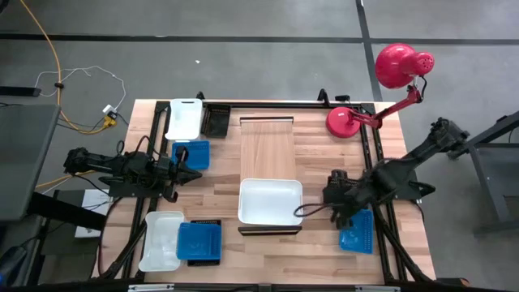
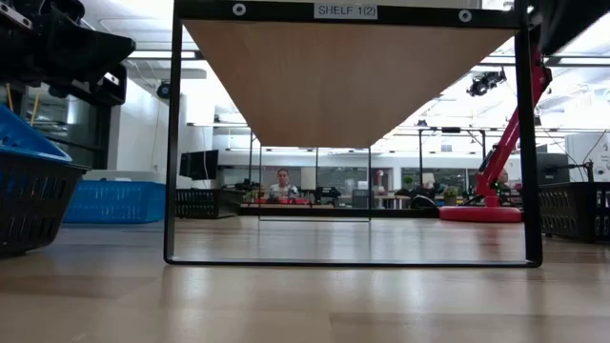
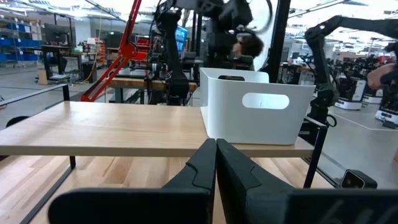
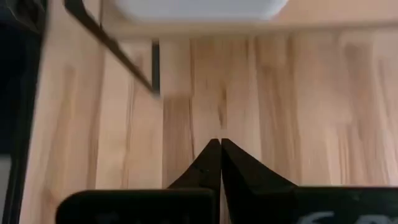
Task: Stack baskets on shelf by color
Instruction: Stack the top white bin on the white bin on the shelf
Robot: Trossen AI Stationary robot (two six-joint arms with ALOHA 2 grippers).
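A: So, where's the white basket [image 1: 270,201] seen rel. to the grippers?

B: It's set on the shelf [image 1: 268,146], at the shelf's near end by the dark rail. The right gripper [image 1: 333,197] is found just beside the basket's right edge, apart from it, fingers pressed together w/ nothing between them. In the right wrist view the fingertips [image 4: 219,149] are shown meeting over bare tabletop [image 4: 298,112], w/ the basket's white edge [image 4: 199,9] beyond.

A: And the left gripper?

B: The left gripper [image 1: 191,173] is placed well apart from that basket, at the table's left side, just below a blue basket [image 1: 193,154]. Its fingers [image 3: 214,163] are seen closed too, empty. In its wrist view the white basket [image 3: 258,114] is seen sitting on the shelf board [image 3: 99,127] ahead.

A: Other baskets?

B: A 2nd white basket [image 1: 184,118] is laid at the far left corner, w/ a black basket [image 1: 215,122] beside it. Near left: a 3rd white basket [image 1: 160,239] touching a blue one [image 1: 199,240] that's stacked on a black one. Near the right edge another blue basket [image 1: 358,231] is partly hidden under the right arm.

A: Anything else?

B: A red lamp [image 1: 381,89] is stood at the far right corner. Through the low view, a person [image 2: 282,183] is seen far back in the room.
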